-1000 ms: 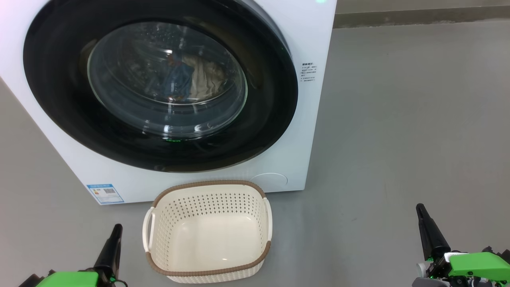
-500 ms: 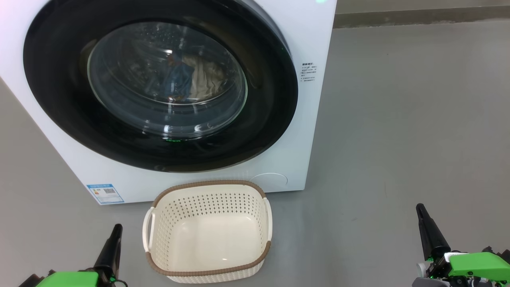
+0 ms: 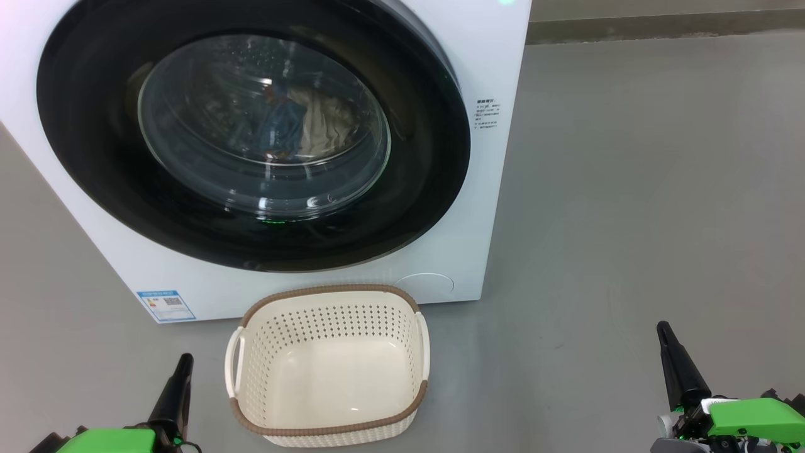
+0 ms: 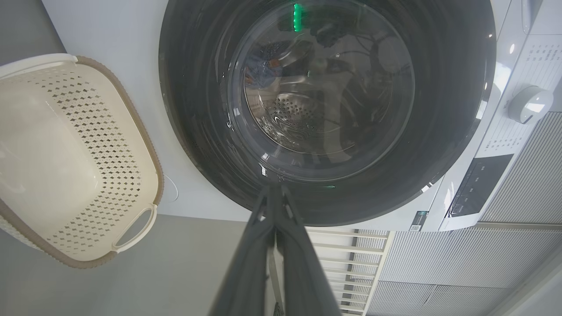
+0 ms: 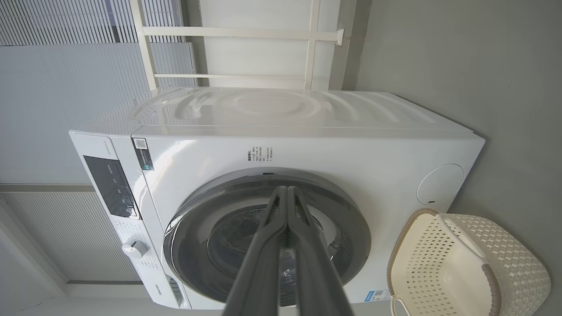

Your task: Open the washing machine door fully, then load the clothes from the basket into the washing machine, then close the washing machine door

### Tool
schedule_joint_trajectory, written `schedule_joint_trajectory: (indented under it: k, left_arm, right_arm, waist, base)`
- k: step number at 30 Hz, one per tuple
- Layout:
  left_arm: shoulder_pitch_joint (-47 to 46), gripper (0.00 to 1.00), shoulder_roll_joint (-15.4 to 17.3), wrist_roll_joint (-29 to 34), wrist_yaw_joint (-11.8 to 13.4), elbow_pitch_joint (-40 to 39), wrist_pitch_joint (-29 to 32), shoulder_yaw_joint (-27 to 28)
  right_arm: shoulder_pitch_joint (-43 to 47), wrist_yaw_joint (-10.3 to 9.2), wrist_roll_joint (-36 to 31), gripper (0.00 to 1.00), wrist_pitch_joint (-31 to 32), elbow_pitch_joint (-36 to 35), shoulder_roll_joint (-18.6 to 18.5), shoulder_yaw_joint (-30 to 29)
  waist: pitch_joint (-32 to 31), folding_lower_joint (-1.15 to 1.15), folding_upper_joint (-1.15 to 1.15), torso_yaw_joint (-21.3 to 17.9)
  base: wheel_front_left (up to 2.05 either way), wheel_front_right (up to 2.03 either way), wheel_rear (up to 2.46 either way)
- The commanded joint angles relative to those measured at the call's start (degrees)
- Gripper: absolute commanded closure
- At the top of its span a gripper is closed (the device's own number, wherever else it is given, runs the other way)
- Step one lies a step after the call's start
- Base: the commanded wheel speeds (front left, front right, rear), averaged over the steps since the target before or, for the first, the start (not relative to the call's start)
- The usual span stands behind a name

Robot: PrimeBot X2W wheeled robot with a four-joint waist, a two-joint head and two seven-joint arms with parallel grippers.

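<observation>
The white washing machine stands ahead with its round black door flush against the front. Through the glass window I see the clothes, blue and cream fabric, lying in the drum. The cream basket sits on the floor just before the machine, with nothing inside. My left gripper is shut, low at the basket's left. My right gripper is shut, far right of the basket, holding nothing. The left wrist view shows the door and basket; the right wrist view shows the machine and basket.
Grey floor stretches open to the right of the machine. A wall base runs along the back. A white rack and slatted panels stand behind the machine.
</observation>
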Motion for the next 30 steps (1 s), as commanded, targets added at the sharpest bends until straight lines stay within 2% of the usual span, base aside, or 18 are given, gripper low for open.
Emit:
schedule_joint_trajectory:
  k: [1, 30]
  left_arm:
    - [-2.37, 1.0, 1.26, -0.43, -0.58, -1.13, 0.15, 1.97]
    - [-2.37, 1.0, 1.26, -0.43, -0.58, -1.13, 0.15, 1.97]
  right_arm:
    - [-2.28, 0.1, 0.22, 1.0, 0.19, -1.44, -0.22, 1.28]
    - [-2.28, 0.1, 0.23, 1.0, 0.18, -1.44, -0.22, 1.29]
  waist:
    - [0.0, 0.0, 0.0, 0.0]
    - [0.0, 0.0, 0.0, 0.0]
  base:
    - [0.0, 0.0, 0.0]
    - [0.0, 0.0, 0.0]
